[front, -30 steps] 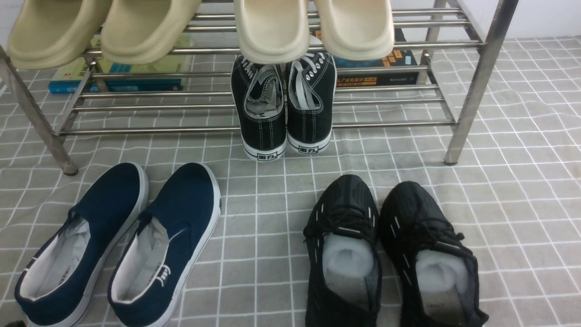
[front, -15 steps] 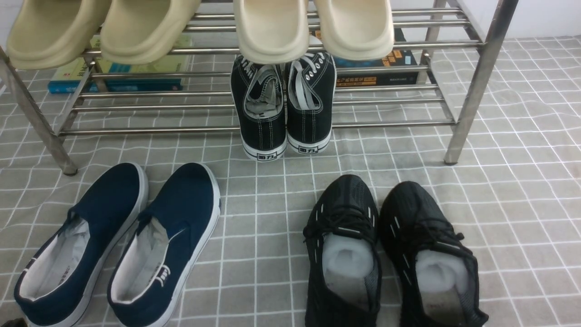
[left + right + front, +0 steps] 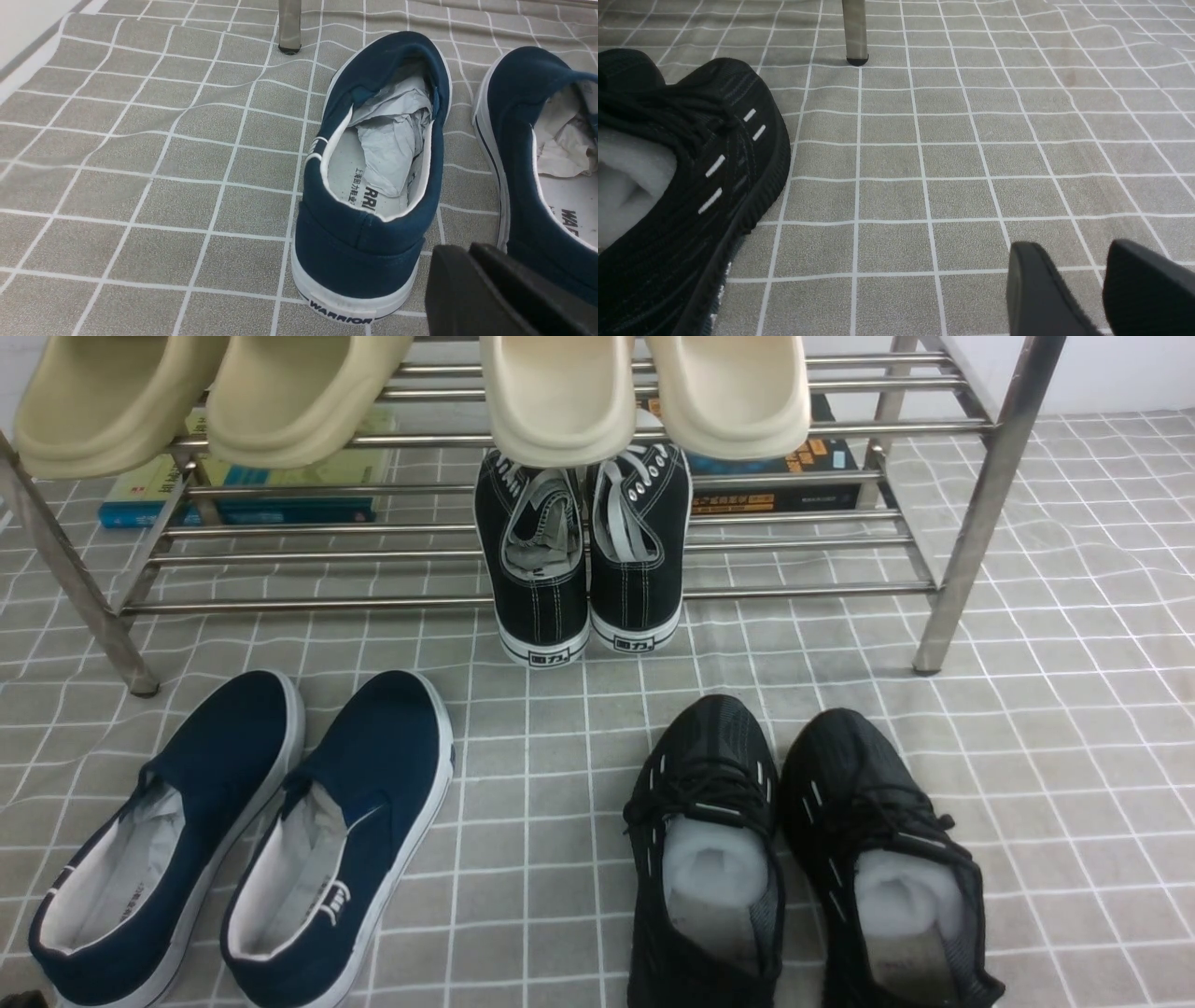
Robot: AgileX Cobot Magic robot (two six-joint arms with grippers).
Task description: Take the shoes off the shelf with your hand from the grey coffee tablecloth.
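Your left black gripper (image 3: 472, 261) looks pinched shut on nothing; the right gripper (image 3: 1099, 275) is a little open. The navy-blue canvas slip-ons (image 3: 243, 840) already sit at 8 o'clock on the grey checked cloth (image 3: 1074, 728). At 12 o'clock, black lace-up sneakers (image 3: 583, 555) remain on the silver tube rack (image 3: 980, 513).

You are looking at two navy slip-ons (image 3: 243, 840), two black mesh trainers (image 3: 803, 859), two black canvas sneakers (image 3: 583, 555), four beige slippers (image 3: 411, 392) and two books (image 3: 252, 490).
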